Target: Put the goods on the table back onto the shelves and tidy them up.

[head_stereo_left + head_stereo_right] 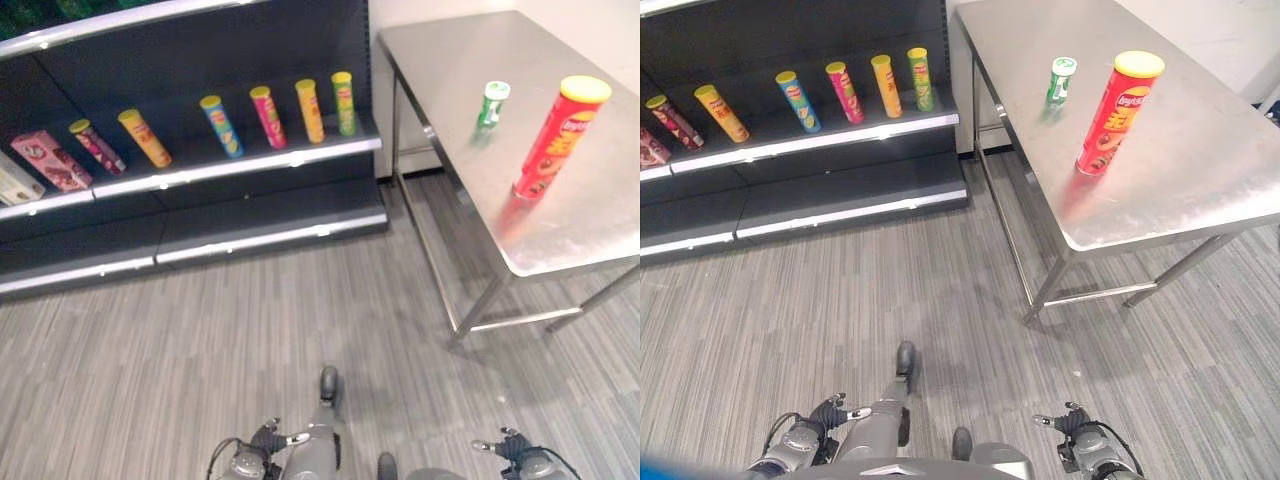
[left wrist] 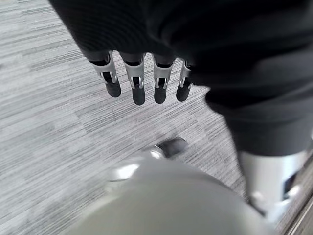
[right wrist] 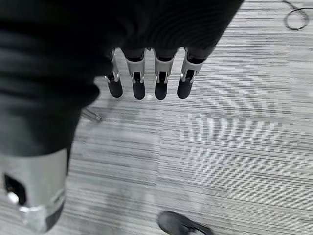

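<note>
Floor [image 1: 300, 330] is grey carpet with thin stripes all over, kinda like woven office tile. On the left there's a dark shelf unit [image 1: 200, 50] with a dark back panel and shiny silver strips along the front edge of each level. To the right sits a bare steel surface [image 1: 470, 60] on thin metal legs with a crossbar low down, its top reflecting the light. A plain white wall [image 1: 600, 30] runs behind it. Light looks even, fairly soft.
</note>
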You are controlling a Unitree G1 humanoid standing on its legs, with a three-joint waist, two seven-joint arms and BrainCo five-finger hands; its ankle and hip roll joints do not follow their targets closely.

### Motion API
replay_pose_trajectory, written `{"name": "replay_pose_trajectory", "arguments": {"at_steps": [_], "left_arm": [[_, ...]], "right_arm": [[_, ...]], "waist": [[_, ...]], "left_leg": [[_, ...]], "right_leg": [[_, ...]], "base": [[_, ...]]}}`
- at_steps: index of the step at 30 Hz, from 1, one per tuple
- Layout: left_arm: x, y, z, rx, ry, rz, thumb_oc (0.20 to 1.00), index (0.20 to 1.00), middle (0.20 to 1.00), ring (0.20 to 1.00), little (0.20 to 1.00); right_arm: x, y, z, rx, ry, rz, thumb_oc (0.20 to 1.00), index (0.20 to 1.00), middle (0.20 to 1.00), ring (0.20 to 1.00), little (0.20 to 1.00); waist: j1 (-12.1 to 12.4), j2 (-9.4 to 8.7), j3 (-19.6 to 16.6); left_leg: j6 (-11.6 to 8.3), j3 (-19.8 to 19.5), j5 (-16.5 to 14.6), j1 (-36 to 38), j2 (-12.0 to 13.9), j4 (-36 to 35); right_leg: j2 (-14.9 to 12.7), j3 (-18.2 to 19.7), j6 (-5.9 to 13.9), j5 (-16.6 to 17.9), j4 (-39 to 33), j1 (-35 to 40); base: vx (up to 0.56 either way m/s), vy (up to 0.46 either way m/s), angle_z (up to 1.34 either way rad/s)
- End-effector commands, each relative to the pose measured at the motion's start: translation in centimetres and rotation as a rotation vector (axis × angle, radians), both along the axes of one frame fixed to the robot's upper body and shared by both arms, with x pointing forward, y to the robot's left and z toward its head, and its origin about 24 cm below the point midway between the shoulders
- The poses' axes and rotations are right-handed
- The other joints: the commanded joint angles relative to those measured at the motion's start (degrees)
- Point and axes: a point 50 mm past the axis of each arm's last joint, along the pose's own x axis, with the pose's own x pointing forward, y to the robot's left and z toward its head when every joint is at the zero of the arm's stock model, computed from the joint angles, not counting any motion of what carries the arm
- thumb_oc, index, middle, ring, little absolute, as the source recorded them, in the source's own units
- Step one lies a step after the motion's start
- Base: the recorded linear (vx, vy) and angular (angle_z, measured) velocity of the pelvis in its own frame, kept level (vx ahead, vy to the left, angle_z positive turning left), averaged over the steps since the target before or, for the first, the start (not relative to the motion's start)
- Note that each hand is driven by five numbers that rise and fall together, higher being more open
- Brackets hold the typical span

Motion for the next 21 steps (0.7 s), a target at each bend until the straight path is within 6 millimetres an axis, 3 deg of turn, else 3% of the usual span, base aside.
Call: {"name": "replay_pose_trajectory", "arguments": {"at_steps": [1,3,12,16,19,20,21], "left_arm": [[0.5,0.4,0.3,0.023,-0.019,-0.024,1.0,1.0,1.0,1.0,1.0],[-0.3,0.7,0.1,0.029,0.003,-0.014,1.0,1.0,1.0,1.0,1.0],[1.2,1.3,0.8,0.047,-0.055,-0.033,1.0,1.0,1.0,1.0,1.0],[1.7,1.3,1.0,0.049,-0.07,-0.045,1.0,1.0,1.0,1.0,1.0],[2.2,1.4,1.3,0.057,-0.08,-0.056,1.0,1.0,1.0,1.0,1.0],[2.2,1.4,1.3,0.057,-0.08,-0.056,1.0,1.0,1.0,1.0,1.0],[2.5,1.5,1.4,0.066,-0.086,-0.071,1.0,1.0,1.0,1.0,1.0]], "right_arm": [[-2.4,-1.0,-0.3,-0.031,0.051,-0.008,1.0,1.0,1.0,1.0,1.0],[-3.0,-0.5,-0.6,-0.014,0.071,-0.015,1.0,1.0,1.0,1.0,1.0],[-2.2,0.5,-0.7,0.035,0.048,-0.02,1.0,1.0,1.0,1.0,1.0],[-2.3,0.5,-0.7,0.042,0.052,-0.033,1.0,1.0,1.0,1.0,1.0],[-2.1,0.3,-0.6,0.044,0.044,-0.052,1.0,1.0,1.0,1.0,1.0],[-2.1,0.3,-0.6,0.044,0.044,-0.052,1.0,1.0,1.0,1.0,1.0],[-2.2,0.3,-0.7,0.045,0.048,-0.057,1.0,1.0,1.0,1.0,1.0]], "waist": [[0.5,-1.43,-1.8],[0.8,-1.51,-3.1],[-0.1,-2.58,-6.7],[-0.5,-2.37,-7.1],[-1.3,-1.72,-5.7],[-1.3,-1.73,-5.7],[-2.0,-1.49,-3.9]], "left_leg": [[0.37,1.4,5.4,4.7,0.7,0.4],[0.48,2.1,7.0,6.9,1.1,0.4],[5.01,8.9,0.3,9.0,-1.9,4.0],[6.04,9.3,-0.8,9.7,-3.0,3.8],[7.37,9.6,-2.1,12.3,-3.9,2.9],[7.36,9.6,-2.1,12.3,-3.9,2.9],[7.85,10.1,-2.7,14.3,-3.8,2.3]], "right_leg": [[-2.3,4.5,8.42,-4.2,1.2,-1.3],[-3.6,5.8,8.94,-5.0,1.2,0.1],[-10.6,8.2,14.11,-4.4,6.6,-2.2],[-11.4,8.1,15.51,-2.8,10.3,-4.1],[-11.3,7.4,17.24,1.8,20.9,-9.0],[-11.3,7.4,17.23,1.8,21.0,-9.0],[-12.4,4.6,17.92,6.7,27.0,-12.4]], "base": [[0.36,0.223,-0.63],[0.39,0.259,-0.67],[0.19,0.199,-0.33],[0.11,0.16,0.0],[0.05,0.131,-0.1],[0.0,0.108,-0.05],[0.01,0.114,0.0]]}}
